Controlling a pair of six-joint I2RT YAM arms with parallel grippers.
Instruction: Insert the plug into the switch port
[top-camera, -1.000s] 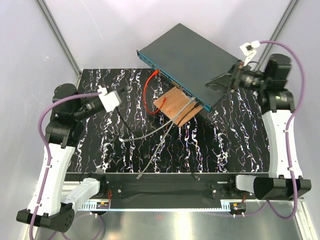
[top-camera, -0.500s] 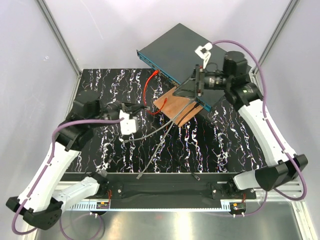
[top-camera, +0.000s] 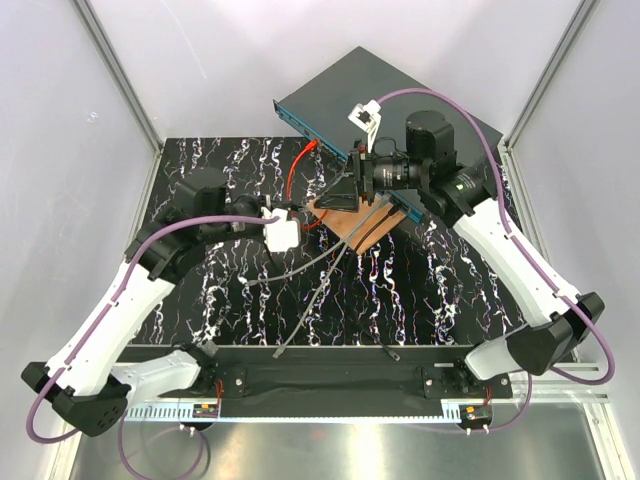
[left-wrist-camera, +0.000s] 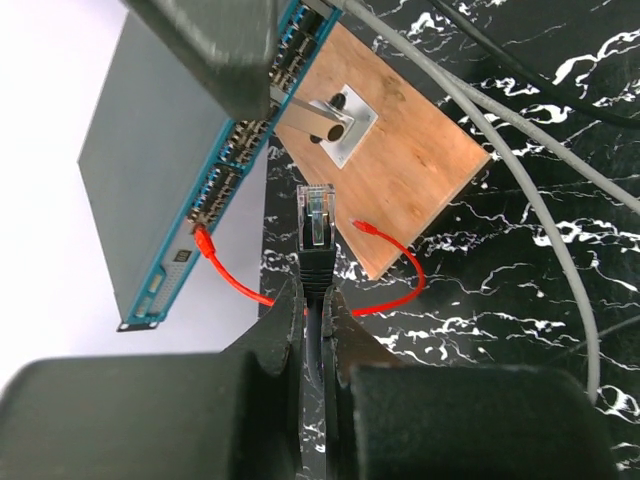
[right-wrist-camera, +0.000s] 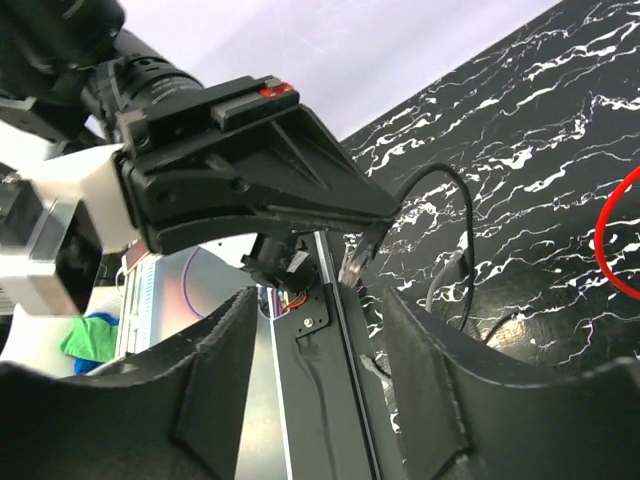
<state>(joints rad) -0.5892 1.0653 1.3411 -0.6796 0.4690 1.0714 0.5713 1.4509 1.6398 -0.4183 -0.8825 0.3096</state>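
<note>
The switch (top-camera: 340, 85), a flat dark grey box, lies at the back with its blue-teal socket face (left-wrist-camera: 228, 172) turned toward the mat. My left gripper (left-wrist-camera: 315, 296) is shut on the plug (left-wrist-camera: 316, 222), a clear-tipped connector on a black cable. The plug points up toward the socket face and stops short of it, beside the copper plate. From above, the left gripper (top-camera: 301, 212) sits just left of the plate. My right gripper (top-camera: 347, 188) hovers over the left part of the plate, jaws open and holding nothing. Its wrist view shows the plug (right-wrist-camera: 357, 262) in front of it.
A copper-brown plate (left-wrist-camera: 410, 165) with a small metal fitting lies in front of the switch. A red cable (left-wrist-camera: 235, 285) is plugged into a socket near the switch's left end. Grey cables (top-camera: 320, 270) trail across the black marbled mat (top-camera: 450, 270) toward the near edge.
Both arms swung in toward the middle. The left gripper carried the plug right, up to the plate's left side. The right gripper moved left past the switch front and narrowed its jaws.
</note>
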